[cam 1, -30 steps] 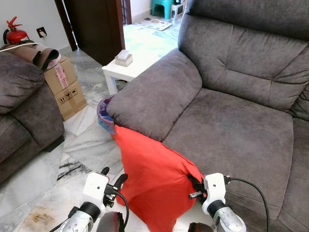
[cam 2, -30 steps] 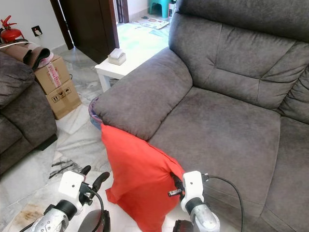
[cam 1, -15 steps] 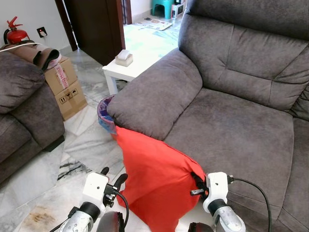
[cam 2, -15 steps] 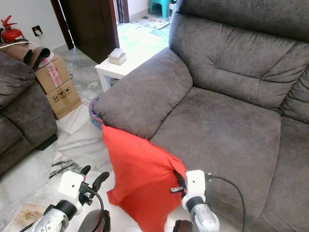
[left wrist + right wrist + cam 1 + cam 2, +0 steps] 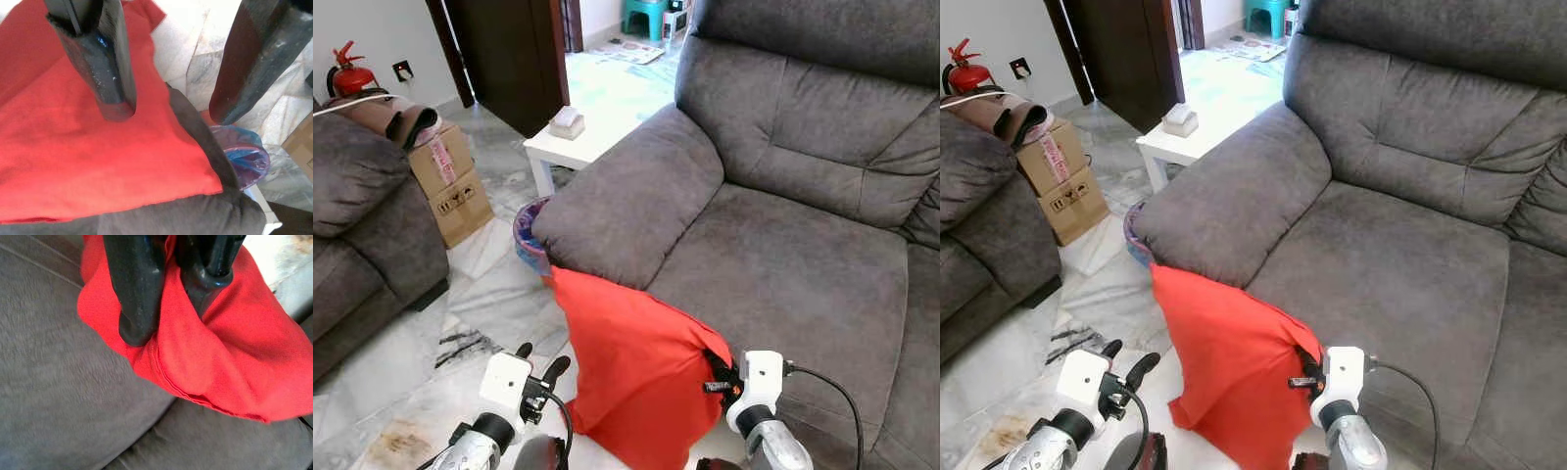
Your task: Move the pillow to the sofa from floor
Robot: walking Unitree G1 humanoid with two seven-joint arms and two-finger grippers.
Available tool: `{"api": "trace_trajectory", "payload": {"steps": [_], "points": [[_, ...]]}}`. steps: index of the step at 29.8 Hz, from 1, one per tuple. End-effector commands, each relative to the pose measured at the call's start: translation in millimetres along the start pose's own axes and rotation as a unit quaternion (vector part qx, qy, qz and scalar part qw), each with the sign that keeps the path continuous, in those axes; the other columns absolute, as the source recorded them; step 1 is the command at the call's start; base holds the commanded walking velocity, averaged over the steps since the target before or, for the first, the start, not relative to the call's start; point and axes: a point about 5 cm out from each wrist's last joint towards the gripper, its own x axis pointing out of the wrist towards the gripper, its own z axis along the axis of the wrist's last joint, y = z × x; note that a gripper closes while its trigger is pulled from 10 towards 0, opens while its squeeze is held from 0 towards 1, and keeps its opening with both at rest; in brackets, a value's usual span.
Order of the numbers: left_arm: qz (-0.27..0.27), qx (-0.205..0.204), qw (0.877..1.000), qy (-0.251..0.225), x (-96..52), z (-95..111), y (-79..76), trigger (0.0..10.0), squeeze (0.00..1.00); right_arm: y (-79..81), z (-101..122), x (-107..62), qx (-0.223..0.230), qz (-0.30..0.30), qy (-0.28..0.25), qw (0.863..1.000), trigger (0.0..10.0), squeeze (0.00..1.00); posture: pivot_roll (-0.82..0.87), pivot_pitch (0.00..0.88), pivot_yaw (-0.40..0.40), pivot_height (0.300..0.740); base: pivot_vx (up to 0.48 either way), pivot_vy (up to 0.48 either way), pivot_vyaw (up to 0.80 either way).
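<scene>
Red pillow lower centre, held up by right gripper in front of sofa. Right gripper fingers pinching pillow's edge; left gripper fingers spread beside pillow, above floor.

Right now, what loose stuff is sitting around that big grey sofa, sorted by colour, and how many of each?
Red: 2, the pillow pinched by the right gripper, and a fire extinguisher.
Brown: 3, two stacked cardboard boxes and a rolled mat.
White: 2, a side table and a tissue box.
Blue-purple: 1, a bin.
Total: 8.
</scene>
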Motion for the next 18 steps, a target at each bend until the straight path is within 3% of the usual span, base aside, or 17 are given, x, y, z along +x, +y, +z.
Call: {"api": "trace_trajectory", "payload": {"steps": [1, 7, 18], "points": [[-0.002, 0.006, 1.000, 0.008, -3.2, -3.1, 2.7, 10.0, 0.00, -1.1, 24.3, 5.1, -0.003, 0.004, -0.060, 0.998, 10.0, 0.00, 0.02, 0.138, 0.016, 0.705, 0.000, 0.000, 0.00], [-0.011, 0.005, 1.000, 0.017, -5.4, -4.7, 5.1, 10.0, 0.00, 0.8, 26.5, 6.2, -0.008, 0.017, -0.062, 0.998, 10.0, 0.00, 0.02, 0.134, 0.023, 0.740, 0.000, 0.000, 0.00], [-0.058, 0.020, 0.997, 0.042, -12.0, -7.9, 11.9, 10.0, 0.00, 9.3, 32.4, 10.3, -0.030, 0.070, -0.059, 0.995, 10.0, 0.00, 0.03, 0.130, 0.031, 0.740, 0.000, 0.000, 0.00]]}}
